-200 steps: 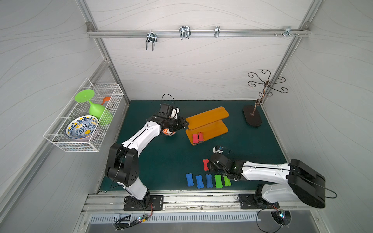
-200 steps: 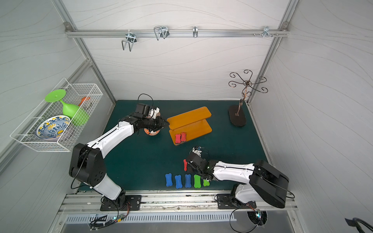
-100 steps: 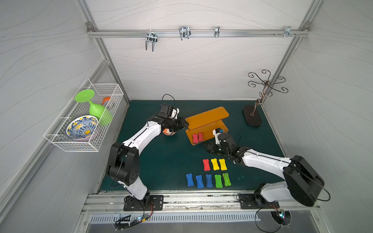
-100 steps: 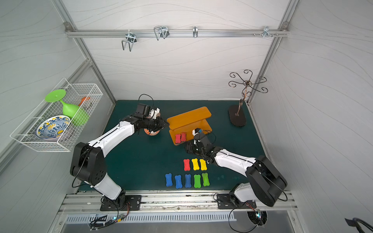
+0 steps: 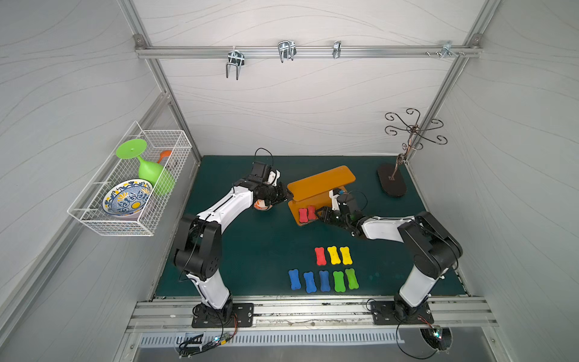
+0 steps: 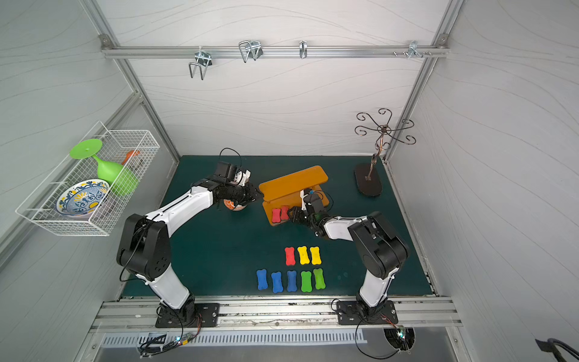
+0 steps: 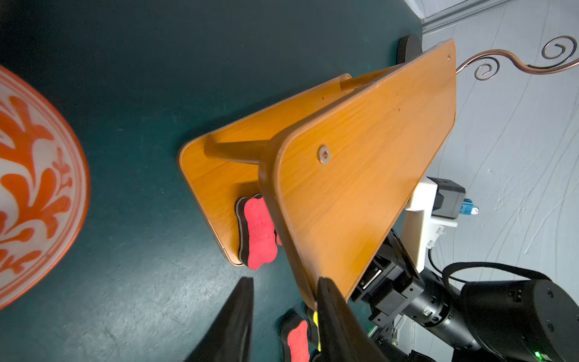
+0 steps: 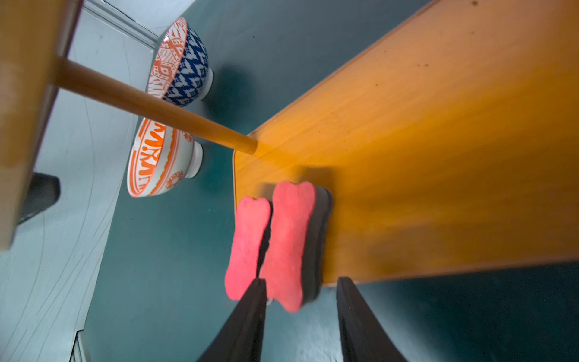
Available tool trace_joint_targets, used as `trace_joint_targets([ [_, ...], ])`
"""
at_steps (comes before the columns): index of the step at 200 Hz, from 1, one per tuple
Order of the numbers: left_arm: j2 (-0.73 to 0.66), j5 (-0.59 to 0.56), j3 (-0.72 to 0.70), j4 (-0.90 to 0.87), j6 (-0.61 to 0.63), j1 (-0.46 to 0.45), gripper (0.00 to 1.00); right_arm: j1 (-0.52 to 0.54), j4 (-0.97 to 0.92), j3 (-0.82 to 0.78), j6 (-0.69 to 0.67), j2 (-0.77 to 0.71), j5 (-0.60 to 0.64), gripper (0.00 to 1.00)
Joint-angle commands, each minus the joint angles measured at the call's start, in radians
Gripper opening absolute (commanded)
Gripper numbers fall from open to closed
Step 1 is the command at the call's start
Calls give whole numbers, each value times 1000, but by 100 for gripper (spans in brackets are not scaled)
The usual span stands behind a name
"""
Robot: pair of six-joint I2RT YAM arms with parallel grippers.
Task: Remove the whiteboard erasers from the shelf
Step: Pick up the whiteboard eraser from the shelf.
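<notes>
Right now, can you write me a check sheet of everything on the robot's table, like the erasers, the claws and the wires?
Surface: dark green mat, no spills seen.
Job's things: two red erasers side by side on the lower board of the orange shelf; eight more erasers in two rows on the mat.
Clutter: orange-patterned bowl and blue-patterned bowl beside the shelf; scrolled wire stand.
Grippers: left gripper open at the shelf's upper board; right gripper open, jaws around one red eraser's end.
Cables: black cable looped at each wrist; loose wires below the front rail.
Surroundings: white walls; hook rail; wall basket holding green goblet and patterned dish.
</notes>
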Motion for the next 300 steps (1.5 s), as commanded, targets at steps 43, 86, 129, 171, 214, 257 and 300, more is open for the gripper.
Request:
trace_joint_targets([
  [43, 26, 11, 37, 15, 6, -1, 37, -2, 78, 63, 31, 106, -26, 41],
  [86, 24, 11, 38, 11, 10, -1, 37, -2, 78, 60, 25, 145, -24, 32],
  [129, 18, 4, 36, 6, 13, 1, 37, 1, 35, 64, -2, 141, 1, 1],
  [171, 4, -11, 27, 6, 16, 4, 42, 8, -30, 75, -17, 89, 35, 0],
  [214, -16, -23, 19, 7, 21, 4, 45, 9, -81, 70, -9, -11, 64, 0],
  [257, -27, -22, 16, 18, 11, 15, 46, 44, -136, -6, 47, -166, 85, 0],
  [300, -62, -27, -1, 25, 7, 31, 46, 244, -280, -181, 175, -408, 233, 0],
])
